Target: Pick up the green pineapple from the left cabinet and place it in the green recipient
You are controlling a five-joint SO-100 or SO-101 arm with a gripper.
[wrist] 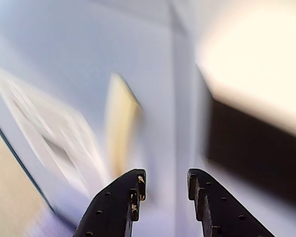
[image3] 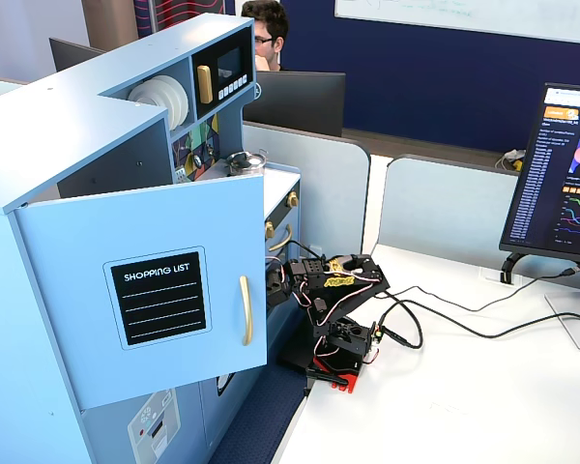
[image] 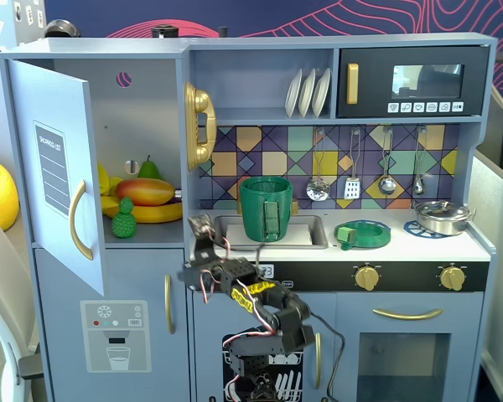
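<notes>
The green pineapple (image: 123,219) stands at the front of the shelf inside the left cabinet (image: 155,117), whose door (image: 54,172) is swung open. The green recipient (image: 267,208) is upright in the sink, its strap handle facing out. My gripper (image: 203,229) hovers in front of the counter edge, between the cabinet opening and the sink, below and to the right of the pineapple. In the wrist view my gripper (wrist: 165,174) is open with nothing between its black fingers (wrist: 123,202), and the background is motion-blurred. In a fixed view the open door (image3: 145,290) hides the shelf.
A mango (image: 145,191), bananas (image: 155,214) and a green pear (image: 149,169) lie behind the pineapple. A flat green dish (image: 362,234) and a metal pot (image: 442,216) sit on the counter. A gold phone (image: 199,126) hangs beside the cabinet. The arm's base (image3: 336,362) stands on the white desk.
</notes>
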